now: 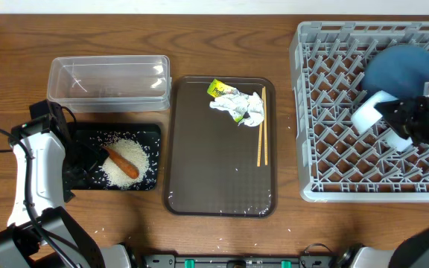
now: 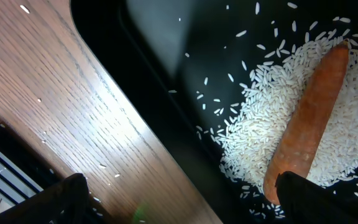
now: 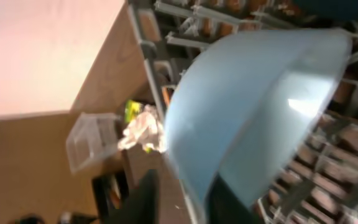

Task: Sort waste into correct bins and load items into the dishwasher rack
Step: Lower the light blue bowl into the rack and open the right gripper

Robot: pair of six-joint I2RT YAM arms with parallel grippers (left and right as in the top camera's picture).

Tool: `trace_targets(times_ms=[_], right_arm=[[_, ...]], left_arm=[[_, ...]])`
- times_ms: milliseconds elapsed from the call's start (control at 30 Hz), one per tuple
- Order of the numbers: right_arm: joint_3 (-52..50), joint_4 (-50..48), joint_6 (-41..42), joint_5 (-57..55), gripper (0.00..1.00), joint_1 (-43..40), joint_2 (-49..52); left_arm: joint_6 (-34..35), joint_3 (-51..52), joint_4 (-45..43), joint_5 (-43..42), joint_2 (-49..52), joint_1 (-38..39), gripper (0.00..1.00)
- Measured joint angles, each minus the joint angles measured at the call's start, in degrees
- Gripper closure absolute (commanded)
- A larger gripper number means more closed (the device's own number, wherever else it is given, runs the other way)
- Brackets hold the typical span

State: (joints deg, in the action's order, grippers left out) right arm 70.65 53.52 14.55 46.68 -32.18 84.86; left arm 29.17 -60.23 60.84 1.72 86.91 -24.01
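While my right hand (image 1: 395,117) is hovering over the rack (image 1: 326,149) with the rim of the bowl (image 1: 369,113) between its fingers (image 3: 140,200), I cannot tell whether it is gripping or letting go. I'm wanting the bowl leaning between pegs (image 1: 326,82), steady, before I'm backing away.

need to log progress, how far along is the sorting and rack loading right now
Done: the rice and carrot lie in the black tray, and the blue plate sits in the dishwasher rack. In hand: the light-blue bowl, its rim between the right gripper's fingers, over the rack. Left: crumpled paper, yellow-green wrapper and chopsticks on the brown serving tray; the clear tub holds nothing.
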Motion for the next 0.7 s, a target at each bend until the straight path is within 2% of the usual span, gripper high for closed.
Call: trace_targets(times_ms=[33, 67, 233, 400, 700], right_arm=[[0.0, 0.5, 0.2, -1.2, 0.19, 0.0, -1.5], [0.0, 1.1, 0.3, -2.4, 0.01, 0.0, -3.1], [0.0, 4.2, 0.6, -6.6, 0.01, 0.0, -8.9], [0.0, 6.3, 0.9, -8.2, 0.08, 0.0, -11.0], [0.0, 9.0, 1.0, -12.8, 0.1, 1.5, -17.2]], left_arm=[[0.0, 0.0, 0.0, 0.0, 0.0, 0.0, 0.01], [0.0, 0.0, 0.0, 0.0, 0.0, 0.0, 0.01], [0.0, 0.0, 0.0, 0.0, 0.0, 0.0, 0.01], [0.0, 0.0, 0.0, 0.0, 0.0, 0.0, 0.01], [0.0, 0.0, 0.0, 0.0, 0.0, 0.0, 0.01]])
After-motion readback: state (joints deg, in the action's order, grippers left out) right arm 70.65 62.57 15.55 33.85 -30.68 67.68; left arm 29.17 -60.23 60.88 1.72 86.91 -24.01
